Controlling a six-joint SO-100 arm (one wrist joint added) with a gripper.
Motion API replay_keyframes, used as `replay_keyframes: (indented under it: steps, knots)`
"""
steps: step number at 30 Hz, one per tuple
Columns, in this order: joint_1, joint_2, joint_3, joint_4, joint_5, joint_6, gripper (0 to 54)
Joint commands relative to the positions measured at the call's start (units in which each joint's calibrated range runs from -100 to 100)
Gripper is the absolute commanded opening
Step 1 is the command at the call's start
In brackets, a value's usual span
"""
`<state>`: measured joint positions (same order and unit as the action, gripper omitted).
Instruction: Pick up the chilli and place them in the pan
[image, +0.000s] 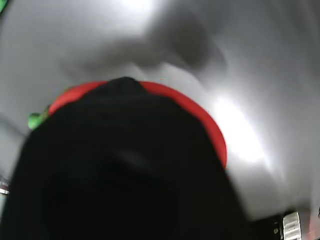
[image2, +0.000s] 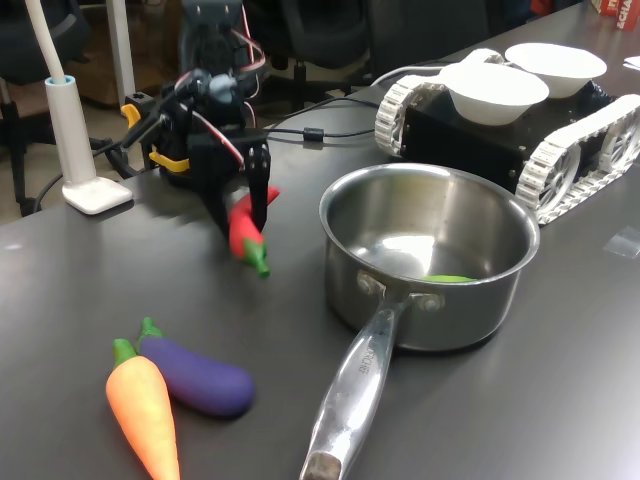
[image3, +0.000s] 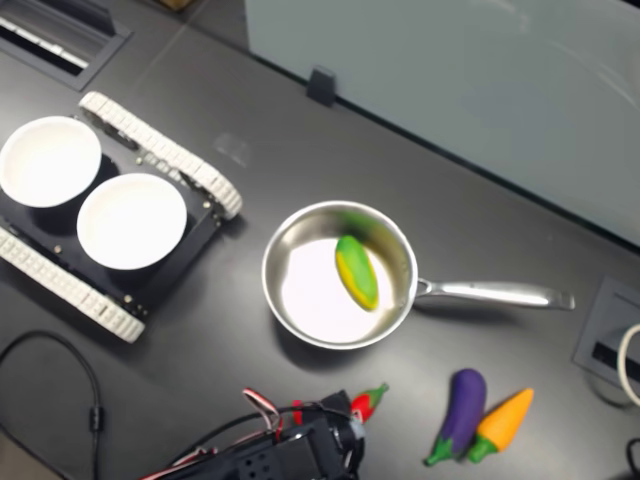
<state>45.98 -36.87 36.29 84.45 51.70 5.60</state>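
The red chilli (image2: 243, 229) with its green tip pointing down hangs between the black fingers of my gripper (image2: 247, 212), which is shut on it just above the dark table. In the second exterior view the chilli (image3: 368, 401) sticks out of the gripper (image3: 346, 412) below the pan. The wrist view is blurred. A black finger fills most of it, with the chilli (image: 200, 112) curving behind. The steel pan (image2: 440, 315) stands to the first exterior view's right of the gripper, handle toward the camera. A green-yellow toy (image3: 356, 272) lies inside the pan (image3: 278, 244).
A purple eggplant (image2: 195, 378) and an orange carrot (image2: 147, 412) lie side by side near the table's front. A black tracked vehicle (image2: 470, 135) carries two white bowls (image2: 495, 88) behind the pan. A white lamp base (image2: 95, 195) and cables (image2: 320, 130) sit by the arm.
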Motion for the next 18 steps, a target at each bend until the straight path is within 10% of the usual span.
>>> replay_keyframes:
  steps: [1,7,18]
  knots:
    - [-1.5,-5.2,-9.0,5.2,-2.2,-3.6,0.0]
    - [0.5,-7.0,-17.8,12.7,-4.2,-9.5,0.0]
    - [-0.9,-10.1,-27.6,12.2,-18.1,-17.9,0.0]
